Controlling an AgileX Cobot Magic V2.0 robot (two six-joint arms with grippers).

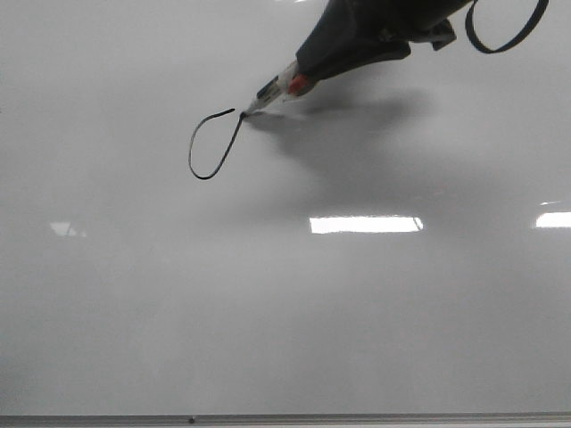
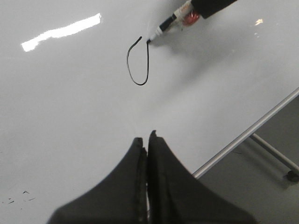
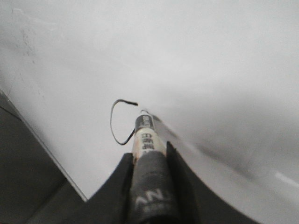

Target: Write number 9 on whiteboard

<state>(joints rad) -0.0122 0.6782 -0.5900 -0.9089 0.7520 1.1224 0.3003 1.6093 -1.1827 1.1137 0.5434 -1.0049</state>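
Note:
The whiteboard (image 1: 285, 312) fills the front view, glossy and pale grey. On it the black line of the number 9 (image 1: 190, 152) forms a narrow teardrop loop, open by a small gap at its top right. My right gripper (image 1: 308, 67) comes in from the top and is shut on a marker (image 1: 277, 87), whose tip touches the board at the loop's top right end. In the right wrist view the marker (image 3: 147, 140) sticks out between the fingers of the right gripper (image 3: 147, 156), beside the loop (image 3: 112, 119). My left gripper (image 2: 147, 137) is shut and empty above bare board, well short of the loop (image 2: 127, 58).
Bright light reflections (image 1: 366, 224) lie on the board. Its thin grey frame edge (image 1: 285, 417) runs along the near side. Past the frame (image 2: 243, 137), a stand leg (image 2: 275, 154) shows over the floor. A black cable loop (image 1: 508, 36) hangs by the right arm.

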